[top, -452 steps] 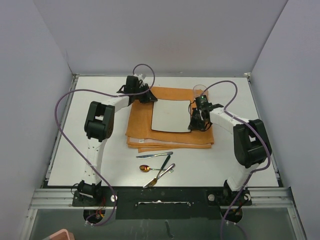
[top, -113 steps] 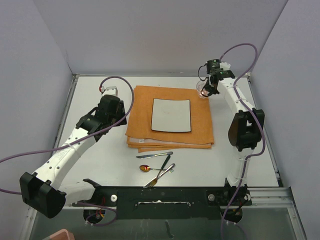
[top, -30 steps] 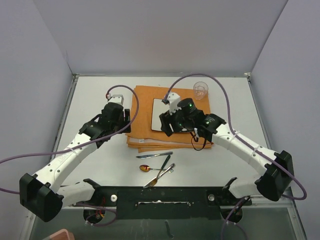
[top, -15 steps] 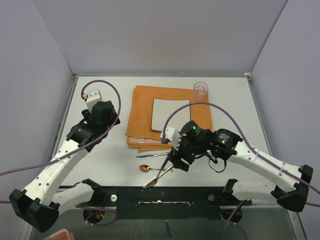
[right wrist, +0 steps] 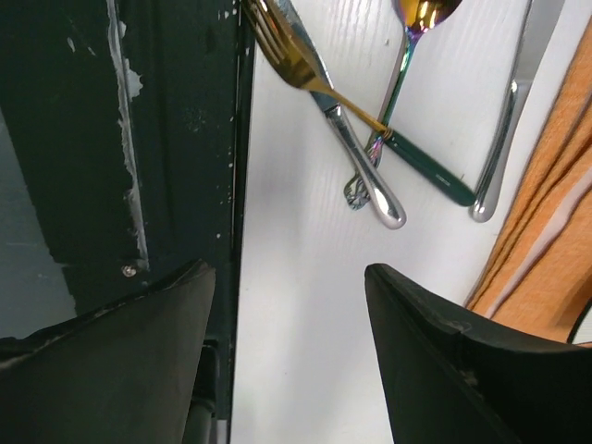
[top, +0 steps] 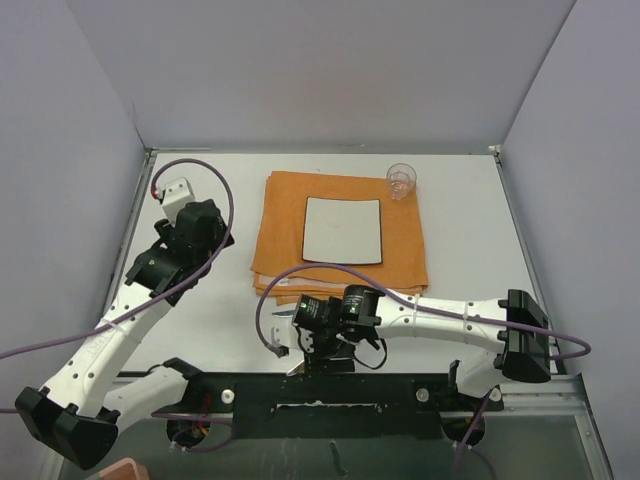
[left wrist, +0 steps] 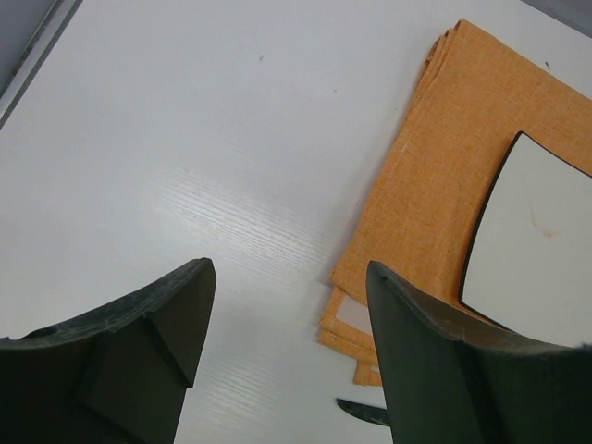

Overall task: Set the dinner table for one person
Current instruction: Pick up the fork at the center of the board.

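Observation:
The dinner table (top: 470, 265) is a wide white-grey top. On it lies a folded orange cloth (top: 340, 270) with a square white plate (top: 343, 230) on top and a clear glass (top: 401, 180) at its far right corner. Near the front edge several pieces of cutlery lie crossed: a gold-tined fork (right wrist: 289, 57) with a green handle, a spoon (right wrist: 424, 11) and a silver knife (right wrist: 509, 120). My right gripper (top: 320, 345) (right wrist: 291, 305) hovers open just above them, holding nothing. Left of the cloth, my left gripper (top: 200, 228) (left wrist: 287, 314) hangs open and empty over bare table.
The black base rail (right wrist: 120, 139) runs along the near table edge, right beside the cutlery. The cloth's (left wrist: 462, 157) left edge and the plate (left wrist: 546, 240) show in the left wrist view, with a knife tip (left wrist: 361, 412) low down. Purple cables loop off both arms.
My right arm has swung from over the plate down to the cutlery at the near edge. My left arm has drawn back leftward, away from the cloth.

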